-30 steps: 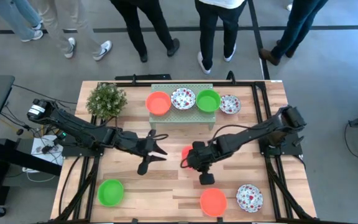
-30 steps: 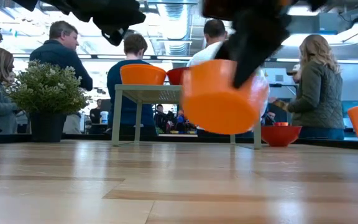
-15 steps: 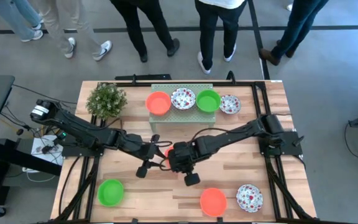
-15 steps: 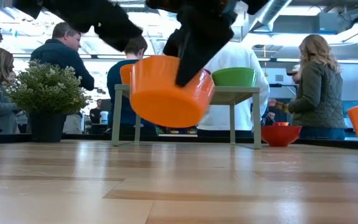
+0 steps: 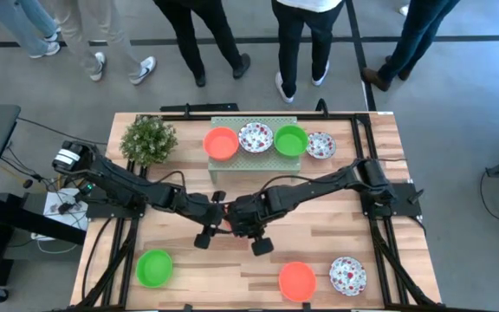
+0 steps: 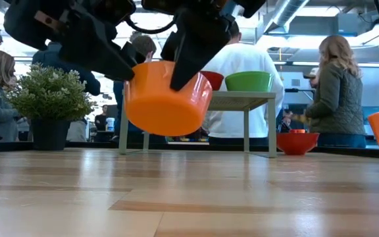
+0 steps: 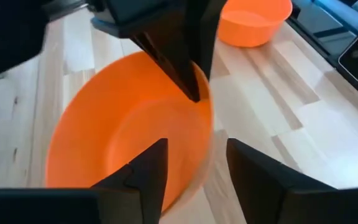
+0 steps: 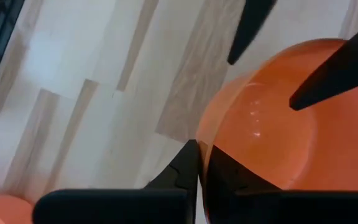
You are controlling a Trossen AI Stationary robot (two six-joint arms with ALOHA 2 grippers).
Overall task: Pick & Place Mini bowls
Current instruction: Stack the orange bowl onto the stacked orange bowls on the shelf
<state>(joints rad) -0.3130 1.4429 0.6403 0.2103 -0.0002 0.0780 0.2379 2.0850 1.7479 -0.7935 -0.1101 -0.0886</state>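
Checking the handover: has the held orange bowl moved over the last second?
Yes. In the low view the orange bowl, pinched by the right gripper, has shifted leftward, from before the rack's right leg to its left end.

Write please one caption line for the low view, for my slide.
Right hand holds an orange mini bowl above the table while the open left hand straddles its rim.

Three orange bowls out there: one on the rack (image 5: 221,143), one at the table's near edge (image 5: 297,281), one aloft mid-table (image 6: 166,95). Two green bowls (image 5: 290,139) (the other sits near-left (image 5: 154,268)), three speckled bowls (image 5: 255,137), one plant (image 5: 148,139).
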